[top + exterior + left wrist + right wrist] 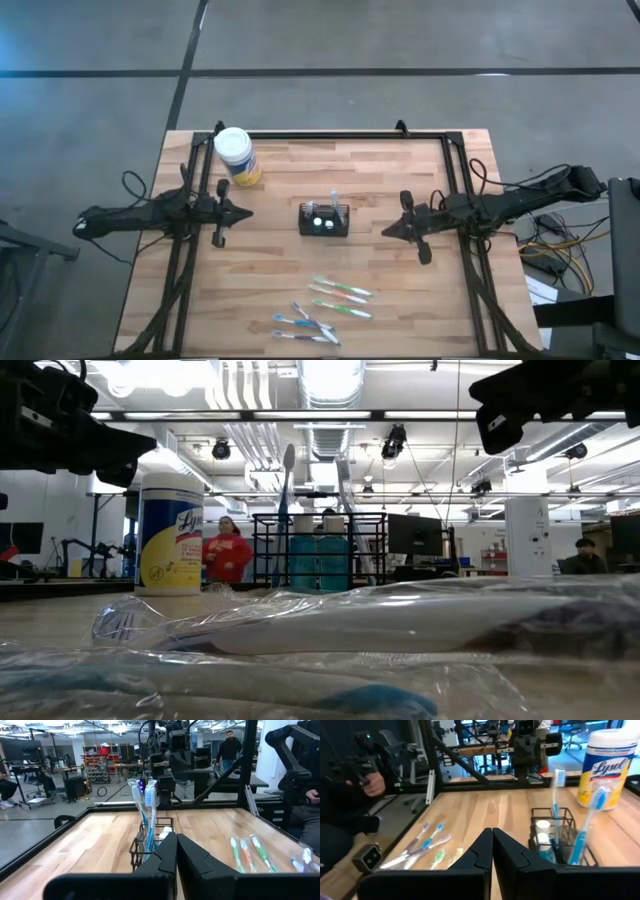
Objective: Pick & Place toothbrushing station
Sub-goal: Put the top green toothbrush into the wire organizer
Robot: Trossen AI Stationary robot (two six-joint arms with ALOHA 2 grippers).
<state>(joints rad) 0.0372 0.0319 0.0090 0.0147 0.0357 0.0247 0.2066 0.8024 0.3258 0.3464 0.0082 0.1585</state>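
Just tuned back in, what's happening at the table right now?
Nothing is held yet. The caddy stands mid-table with two toothbrushes upright in it. The left gripper and right gripper hover shut on either side of it. Wrapped toothbrushes lie at the near edge, and a wipes tub stands at the far left.

R gripper closed — caddy beyond.

1 caddy w/ 2 brushes, 1 wipes tub, approx. 6 wrapped brushes.
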